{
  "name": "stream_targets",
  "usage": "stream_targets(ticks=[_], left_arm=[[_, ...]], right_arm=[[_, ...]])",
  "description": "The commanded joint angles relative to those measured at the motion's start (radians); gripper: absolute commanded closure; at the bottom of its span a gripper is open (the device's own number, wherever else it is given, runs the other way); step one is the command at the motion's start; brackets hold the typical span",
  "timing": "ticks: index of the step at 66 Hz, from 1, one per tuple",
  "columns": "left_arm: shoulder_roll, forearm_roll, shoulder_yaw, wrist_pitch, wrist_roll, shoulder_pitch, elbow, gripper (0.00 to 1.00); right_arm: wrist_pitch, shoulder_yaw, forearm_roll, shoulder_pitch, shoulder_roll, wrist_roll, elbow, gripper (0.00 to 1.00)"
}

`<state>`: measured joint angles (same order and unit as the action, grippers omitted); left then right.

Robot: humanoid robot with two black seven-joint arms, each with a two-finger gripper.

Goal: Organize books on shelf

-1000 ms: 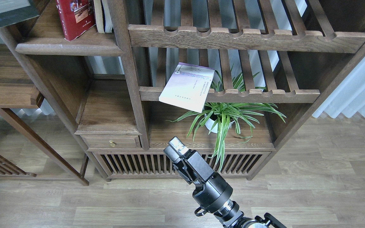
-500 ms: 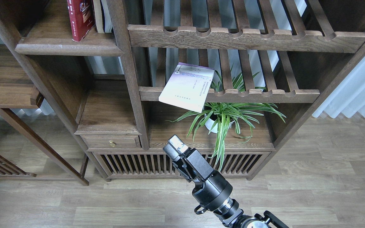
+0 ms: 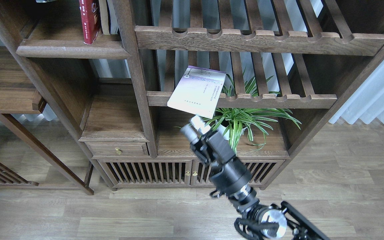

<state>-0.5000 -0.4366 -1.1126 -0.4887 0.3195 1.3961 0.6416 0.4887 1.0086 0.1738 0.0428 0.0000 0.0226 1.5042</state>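
Observation:
The thin pale lavender-white book [image 3: 197,91] lies askew on the middle slatted rack, its lower corner hanging over the notched front rail. My right gripper [image 3: 194,127] is just below that corner, pointing up at it, with its two fingers slightly apart and nothing between them. The red book [image 3: 90,20] stands upright on the solid dark-brown shelf [image 3: 68,50] at the upper left. It stands against the yellow-green-and-grey book [image 3: 104,17], of which only a thin strip shows. My left gripper is out of view.
A potted spider plant [image 3: 242,120] stands on the lower board right behind my right gripper. The upper slatted rack [image 3: 258,41] overhangs the book. A small drawer [image 3: 118,150] and slatted cabinet doors [image 3: 152,171] are below. A wooden side table [image 3: 5,86] is at the left.
My right gripper has risen and moved a little right, up to just under the lavender book. The red book has gone from leaning to upright. The grey object at the top left has left the view.

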Motion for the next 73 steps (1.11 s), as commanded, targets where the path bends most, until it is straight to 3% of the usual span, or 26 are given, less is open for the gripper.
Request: stream_targets(ticks=[1, 10, 23, 24, 25, 40, 49, 56, 73], left_arm=[[-0.005, -0.007, 0.004, 0.000, -0.014, -0.006, 0.004, 0.96], [-0.003, -0.034, 0.025, 0.000, -0.022, 0.000, -0.007, 0.96], [0.011, -0.066, 0.080, 0.000, -0.092, -0.008, 0.000, 0.96], [0.011, -0.071, 0.089, 0.000, -0.106, -0.003, 0.000, 0.96], [0.015, -0.085, 0.106, 0.011, -0.166, -0.002, 0.000, 0.96], [0.049, -0.119, 0.151, 0.312, -0.440, 0.003, 0.007, 0.96], [0.106, -0.110, 0.154, 0.418, -0.519, -0.012, 0.007, 0.95], [0.150, -0.099, 0.148, 0.443, -0.583, -0.043, 0.001, 0.95], [0.172, -0.094, 0.200, 0.446, -0.608, -0.088, -0.020, 0.96]], right_arm=[[0.000, 0.074, 0.032, 0.038, 0.000, 0.023, -0.001, 0.00], [0.000, 0.094, 0.098, 0.031, 0.000, 0.045, -0.001, 0.00], [0.000, 0.110, 0.182, -0.032, 0.000, 0.054, 0.007, 0.00], [0.000, 0.117, 0.187, -0.038, 0.000, 0.054, 0.008, 0.00], [0.000, 0.146, 0.200, -0.055, 0.000, 0.054, 0.008, 0.00], [0.000, 0.199, 0.260, -0.077, 0.000, 0.054, 0.010, 0.00], [0.000, 0.200, 0.288, -0.093, 0.000, 0.054, 0.021, 0.00], [0.000, 0.202, 0.315, -0.100, 0.000, 0.054, 0.028, 0.00], [0.000, 0.211, 0.395, -0.097, -0.015, 0.054, 0.047, 0.00]])
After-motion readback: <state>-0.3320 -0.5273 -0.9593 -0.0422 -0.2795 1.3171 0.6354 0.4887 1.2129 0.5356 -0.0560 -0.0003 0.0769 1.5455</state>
